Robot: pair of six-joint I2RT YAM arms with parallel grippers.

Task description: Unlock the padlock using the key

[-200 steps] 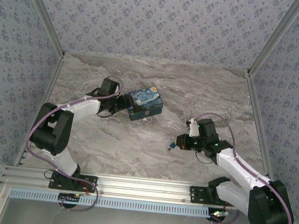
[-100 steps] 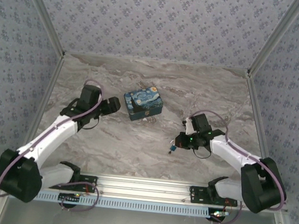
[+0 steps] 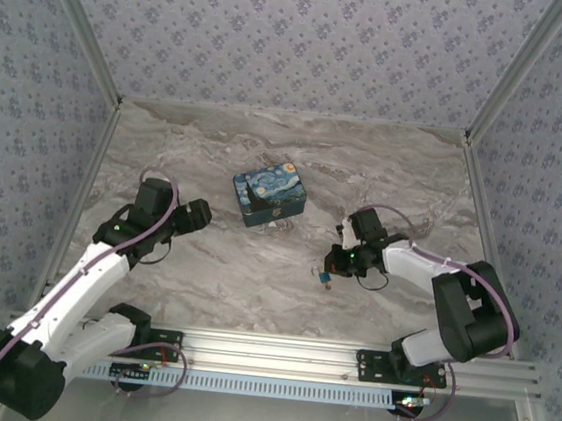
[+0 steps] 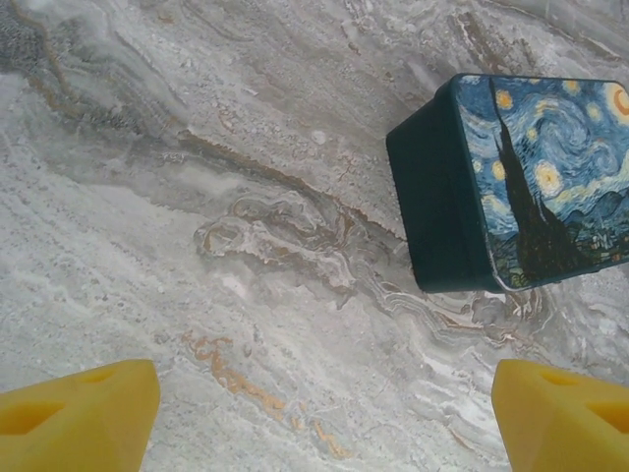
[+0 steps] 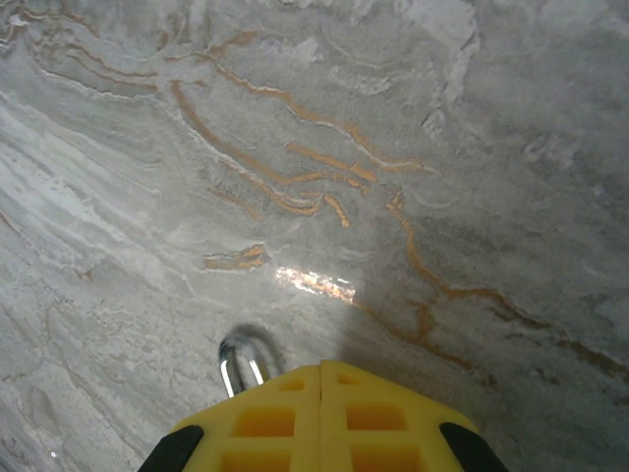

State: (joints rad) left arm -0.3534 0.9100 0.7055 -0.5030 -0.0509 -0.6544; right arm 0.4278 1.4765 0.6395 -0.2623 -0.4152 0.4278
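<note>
Just now: left gripper (image 3: 198, 213) backed away left from blue-and-yellow painted box (image 3: 268, 195), fingers spread, empty. Box sits loose, mid-table. Right gripper (image 3: 333, 269) pressed together on tiny key at blue padlock with silvery shackle (image 3: 325, 274), near-right of box. Next job looks like letting go of key. Padlock small but in view.

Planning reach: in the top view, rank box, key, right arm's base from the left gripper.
1. The box, right of the left gripper.
2. The key, farther right, in the right gripper.
3. The right arm's base, near-right edge.

Open tabletop (image 4: 246, 147) between left pincer (image 4: 324, 408) and box (image 4: 531, 177)
</note>
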